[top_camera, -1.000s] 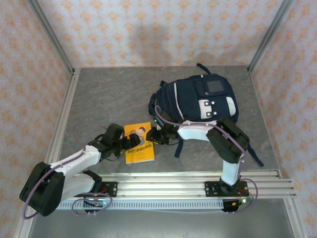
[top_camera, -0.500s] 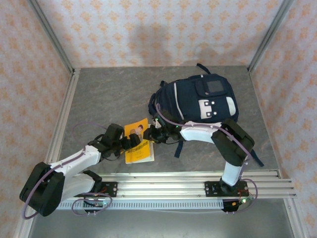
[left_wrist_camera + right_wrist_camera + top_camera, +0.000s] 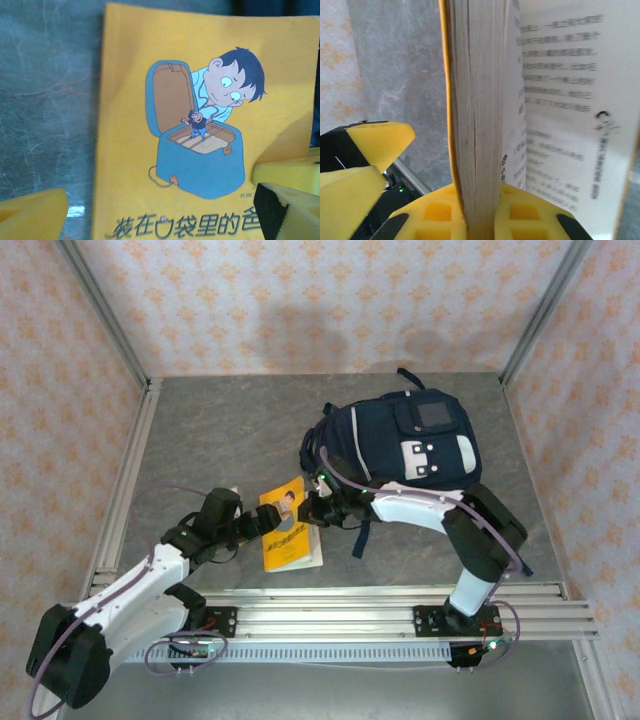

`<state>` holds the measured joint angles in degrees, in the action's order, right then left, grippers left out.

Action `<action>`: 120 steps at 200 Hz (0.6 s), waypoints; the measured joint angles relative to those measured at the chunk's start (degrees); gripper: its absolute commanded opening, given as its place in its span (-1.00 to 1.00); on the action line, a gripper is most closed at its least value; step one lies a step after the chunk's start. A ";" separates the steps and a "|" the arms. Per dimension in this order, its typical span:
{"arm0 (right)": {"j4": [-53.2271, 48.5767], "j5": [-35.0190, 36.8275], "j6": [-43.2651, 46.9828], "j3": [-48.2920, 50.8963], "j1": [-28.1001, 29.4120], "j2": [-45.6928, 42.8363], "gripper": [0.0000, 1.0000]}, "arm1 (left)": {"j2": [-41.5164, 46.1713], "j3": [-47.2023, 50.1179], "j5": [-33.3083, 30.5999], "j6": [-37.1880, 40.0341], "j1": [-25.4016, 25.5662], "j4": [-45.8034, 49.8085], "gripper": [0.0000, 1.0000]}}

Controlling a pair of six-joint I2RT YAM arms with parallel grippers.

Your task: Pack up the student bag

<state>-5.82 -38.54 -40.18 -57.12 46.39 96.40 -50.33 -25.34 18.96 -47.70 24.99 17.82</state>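
From above, you have the student bag (image 3: 400,445), a large navy-blue fabric backpack with white trim and a grey square patch, lying on the grey stone-patterned table (image 3: 220,430) toward the far right. Just in front of its near-left corner lies a yellow paperback book (image 3: 288,530), turned at an angle. Your right gripper (image 3: 312,510) sits at the book's right edge, between book and bag. Your left gripper (image 3: 255,525) reaches in at the book's left edge. Whether the book is off the table you cannot tell from here.

In your left wrist view, the book's cover (image 3: 200,125) shows a cartoon boy peering into an open blue bag, with a line of printed characters below. The left gripper (image 3: 157,200) stands wide apart: one yellow finger pad (image 3: 30,210) is over the bare table at lower left, the other over the cover at lower right, neither pinching anything.

In your right wrist view, the right gripper (image 3: 480,220) is clamped on the book (image 3: 475,100), seen edge-on, its block of pages pinched between the two yellow pads (image 3: 530,215). A printed white page fans open on the right.
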 measured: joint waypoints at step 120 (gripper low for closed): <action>5.99 -10.91 -5.35 2.58 -7.56 -14.01 -1.00 | 3.48 -0.31 14.14 -9.97 -3.67 -13.55 0.91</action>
<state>0.16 -49.45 -45.54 -54.54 38.83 82.39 -46.85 -25.65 33.10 -57.67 21.32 4.27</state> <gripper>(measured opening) 0.125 0.988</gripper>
